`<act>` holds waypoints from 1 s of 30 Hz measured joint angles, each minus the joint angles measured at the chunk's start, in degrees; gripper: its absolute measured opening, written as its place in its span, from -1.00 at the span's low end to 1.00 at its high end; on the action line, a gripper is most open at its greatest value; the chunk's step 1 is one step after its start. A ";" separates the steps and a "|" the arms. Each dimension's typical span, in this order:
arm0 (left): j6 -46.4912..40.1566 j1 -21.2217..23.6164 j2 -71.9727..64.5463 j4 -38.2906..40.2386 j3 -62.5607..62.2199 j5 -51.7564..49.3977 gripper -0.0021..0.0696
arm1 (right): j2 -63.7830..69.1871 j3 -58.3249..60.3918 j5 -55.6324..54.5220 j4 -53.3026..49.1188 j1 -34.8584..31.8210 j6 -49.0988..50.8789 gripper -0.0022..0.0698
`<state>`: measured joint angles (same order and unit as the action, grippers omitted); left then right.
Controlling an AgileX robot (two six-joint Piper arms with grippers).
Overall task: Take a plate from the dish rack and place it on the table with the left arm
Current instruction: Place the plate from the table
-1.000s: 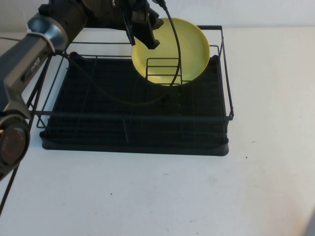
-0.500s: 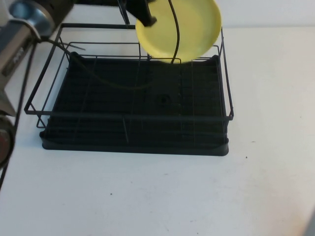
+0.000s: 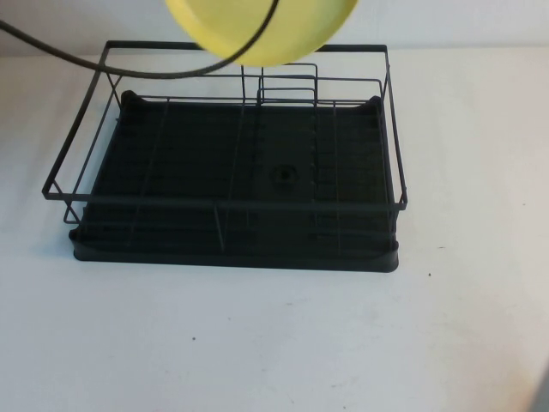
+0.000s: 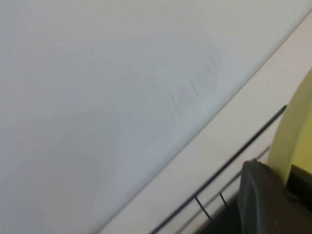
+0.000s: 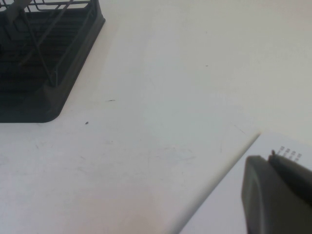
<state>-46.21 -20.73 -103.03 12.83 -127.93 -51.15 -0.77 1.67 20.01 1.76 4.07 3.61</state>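
The pale yellow plate [image 3: 262,30] hangs in the air above the back edge of the black wire dish rack [image 3: 223,206], partly cut off by the top of the high view. The left arm is out of the high view; only its thin black cable [image 3: 129,69] shows. In the left wrist view the left gripper [image 4: 279,168] is shut on the plate's rim [image 4: 292,131], with one dark finger [image 4: 261,200] in front and the rack's top wire [image 4: 234,156] below. The right gripper [image 5: 274,157] is shut and empty over the white table [image 3: 300,343].
The rack holds no other dishes; its upright dividers [image 3: 287,86] stand at the back middle. The rack's corner [image 5: 44,58] shows in the right wrist view. Bare white table lies in front of and to the right of the rack.
The left gripper has lifted the plate up out of the rack's dividers and moved it left; the arm has risen out of the high view.
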 joint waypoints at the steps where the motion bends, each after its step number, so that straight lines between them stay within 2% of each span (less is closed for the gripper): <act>1: 3.27 0.25 1.44 -1.56 0.00 -2.38 -0.94 | 0.00 0.00 0.00 0.00 0.00 0.00 -1.00; 4: 13.73 2.54 4.76 -3.95 -0.37 -13.05 -0.94 | 0.00 0.00 0.00 0.00 0.00 0.00 -1.00; 7: 19.45 6.55 6.83 -2.59 0.84 -19.75 -0.94 | 0.00 0.00 0.00 0.00 0.00 0.00 -1.00; 12: 19.38 13.36 12.87 8.31 16.64 -20.67 -0.94 | 0.00 0.00 0.00 0.00 0.00 0.00 -1.00; 15: 16.96 14.60 19.20 12.90 30.90 -20.33 -0.94 | 0.00 0.00 0.00 0.00 0.00 0.00 -1.00; 19: 16.33 14.68 29.72 15.64 50.02 -15.69 -0.94 | 0.00 0.00 0.00 0.00 0.00 0.00 -1.00; 23: 15.53 14.68 39.07 22.46 69.40 -8.19 -0.94 | 0.00 0.00 0.00 0.00 0.00 0.00 -1.00; 30: 10.37 13.01 41.90 36.57 91.87 9.75 -0.94 | 0.00 0.00 0.00 0.00 0.00 0.00 -1.00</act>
<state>-35.84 -7.72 -61.14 49.40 -36.06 -41.40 -0.77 1.67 20.01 1.76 4.07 3.61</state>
